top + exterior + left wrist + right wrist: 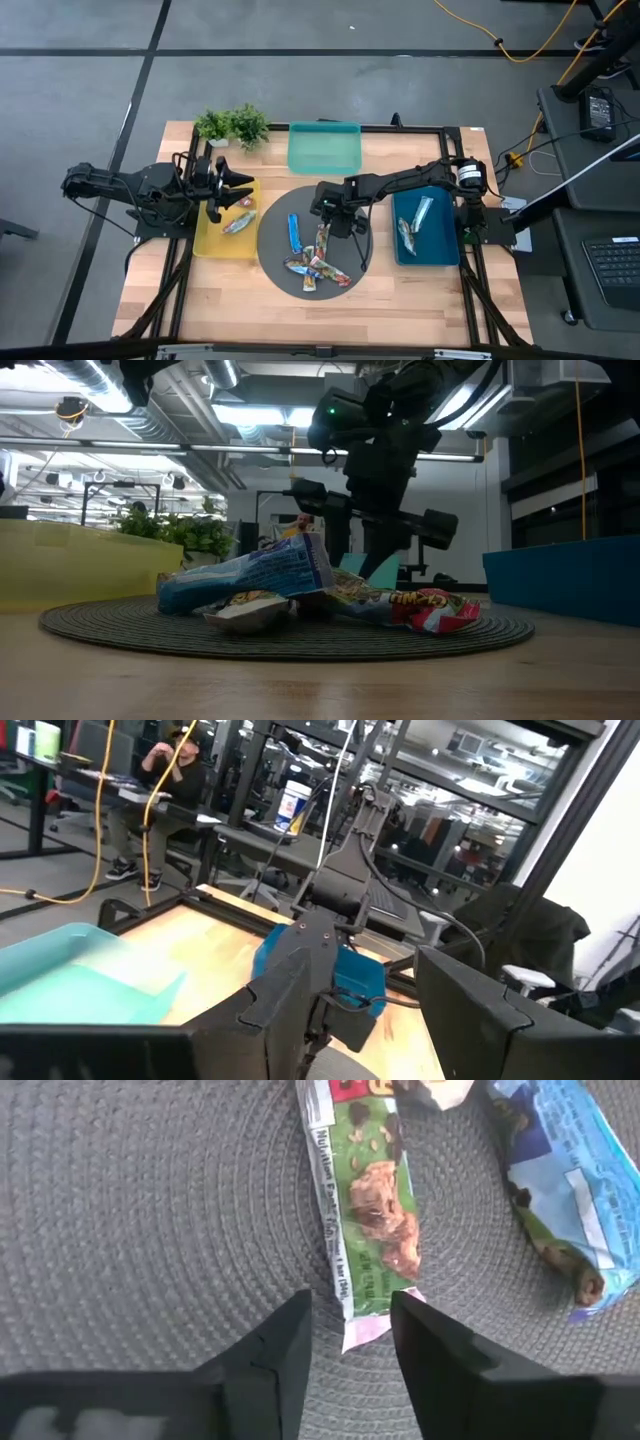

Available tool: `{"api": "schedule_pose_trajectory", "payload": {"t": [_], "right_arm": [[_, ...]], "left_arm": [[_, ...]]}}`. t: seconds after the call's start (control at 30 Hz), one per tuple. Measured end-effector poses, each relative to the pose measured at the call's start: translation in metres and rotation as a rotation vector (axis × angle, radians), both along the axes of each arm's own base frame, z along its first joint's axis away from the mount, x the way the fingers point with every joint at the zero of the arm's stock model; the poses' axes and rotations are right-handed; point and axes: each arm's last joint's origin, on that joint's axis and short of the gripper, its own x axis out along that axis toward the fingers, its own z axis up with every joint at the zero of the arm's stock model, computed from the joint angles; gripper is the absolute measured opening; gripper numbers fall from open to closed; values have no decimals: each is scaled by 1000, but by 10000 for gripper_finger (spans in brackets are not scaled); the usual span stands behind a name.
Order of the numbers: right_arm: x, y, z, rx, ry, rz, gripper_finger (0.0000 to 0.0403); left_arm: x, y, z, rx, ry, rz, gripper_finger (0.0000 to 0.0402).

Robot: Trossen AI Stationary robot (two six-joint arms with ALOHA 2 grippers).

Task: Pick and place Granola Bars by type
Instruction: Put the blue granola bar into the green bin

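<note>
Several granola bars lie on the round grey mat (275, 262): a blue one (294, 232) and red-multicoloured ones (322, 262). In the right wrist view, my right gripper (350, 1305) is open low over the mat. Its fingers stand on either side of the near end of a white-edged multicoloured bar (368, 1210), and a blue bar (560, 1190) lies beside it. My left gripper (235, 190) hangs open above the yellow tray (215, 240), which holds two bars (238, 222). The dark-blue tray (440, 250) holds two silvery bars (415, 225).
A teal tray (323, 150) sits at the far edge, next to a small green plant (232, 124). The dark frame rails (420, 128) border the wooden table. Bare wood lies along the near edge. A person sits in the room behind, seen in the left wrist view (165, 765).
</note>
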Motion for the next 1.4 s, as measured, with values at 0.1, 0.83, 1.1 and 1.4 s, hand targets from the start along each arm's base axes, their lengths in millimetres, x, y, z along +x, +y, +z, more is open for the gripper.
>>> {"api": "schedule_pose_trajectory", "payload": {"t": [0.1,0.83,1.1,1.4], "right_arm": [[2,0,-1,1,-11,-1,125],[33,-26,46,84,-114,-490,112],[14,-31,76,163,-132,-716,86],[-41,-26,104,301,-156,-910,8]], "left_arm": [[0,0,0,6,1,7,171],[7,-1,-12,-33,110,9,171],[34,-6,-36,32,327,-48,171],[61,-12,-67,231,557,-191,171]]}}
